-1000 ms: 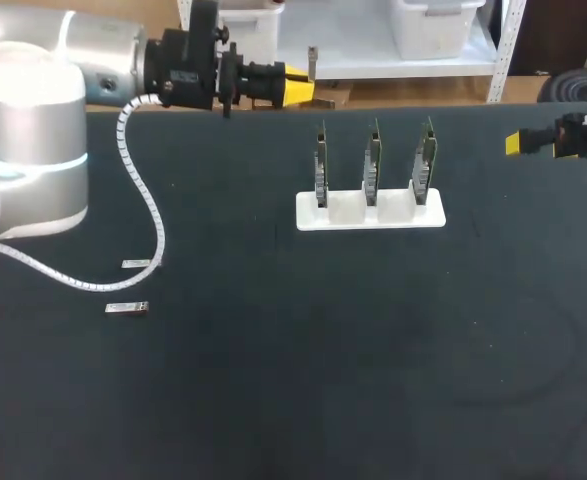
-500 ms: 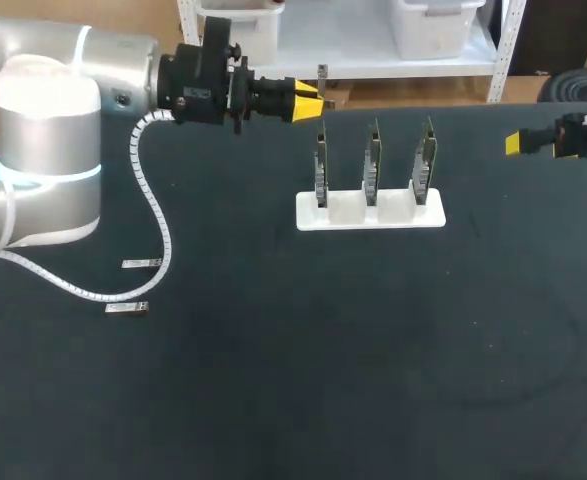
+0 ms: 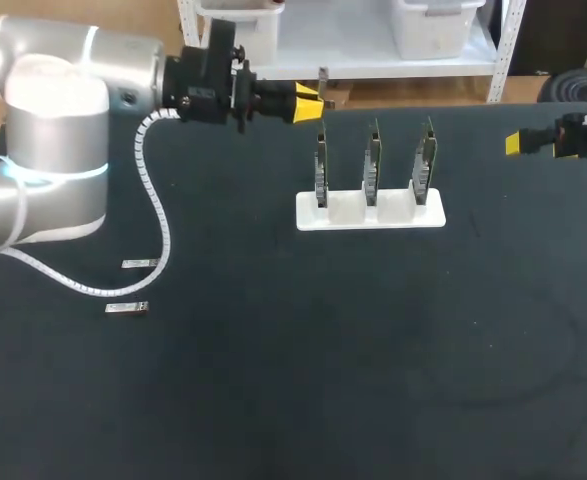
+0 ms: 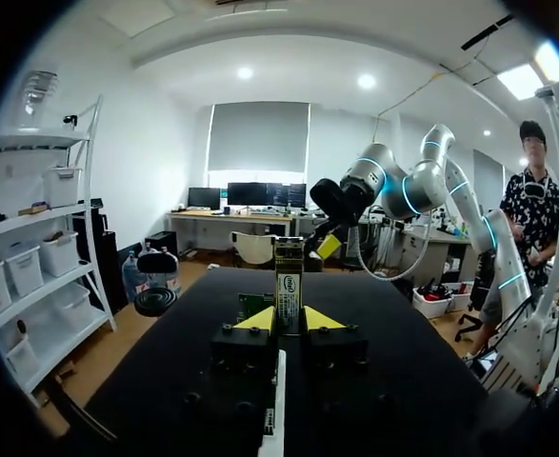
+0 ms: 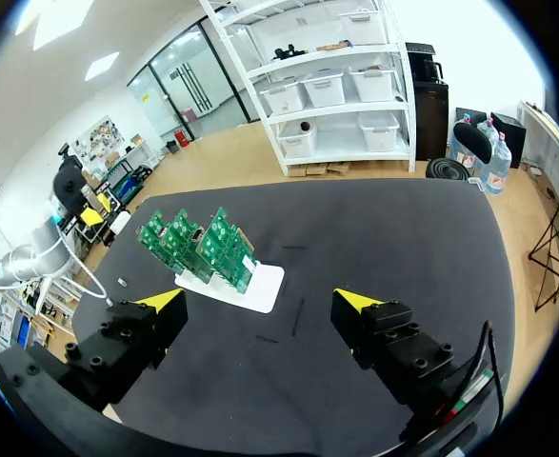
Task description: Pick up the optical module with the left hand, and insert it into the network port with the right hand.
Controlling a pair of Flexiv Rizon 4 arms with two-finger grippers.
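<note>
Head view, upper mid: left gripper pinched tight on upright optical module. Right edge: right gripper spread wide, nothing held

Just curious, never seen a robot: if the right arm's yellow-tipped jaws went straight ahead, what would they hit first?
Probably the nearest upright green circuit board in the white holder; the open right jaws point roughly at it. Depth is unclear; they might miss.
</note>
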